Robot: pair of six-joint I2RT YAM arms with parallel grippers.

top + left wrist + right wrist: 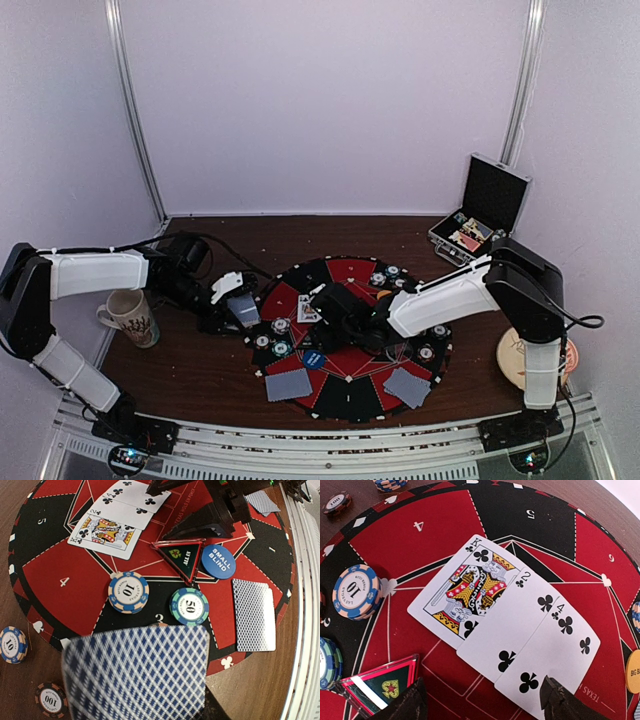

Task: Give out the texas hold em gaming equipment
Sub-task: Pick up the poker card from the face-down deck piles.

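The left gripper (232, 300) is clamped on a face-down deck of cards and holds it over the nine o'clock rim of the round mat (350, 398). The cards' backs face up, probably so they reach the seats unseen. The right gripper (482, 705) hangs with its jaws apart over the three face-up club cards (505, 625) at the mat's centre, gripping nothing. Other dealt cards (288, 384) lie face down at seven and five o'clock. The chips (128, 592) sit around the mat's left, top and right and the small-blind button (218, 561) near eight o'clock, so dealing looks partly done.
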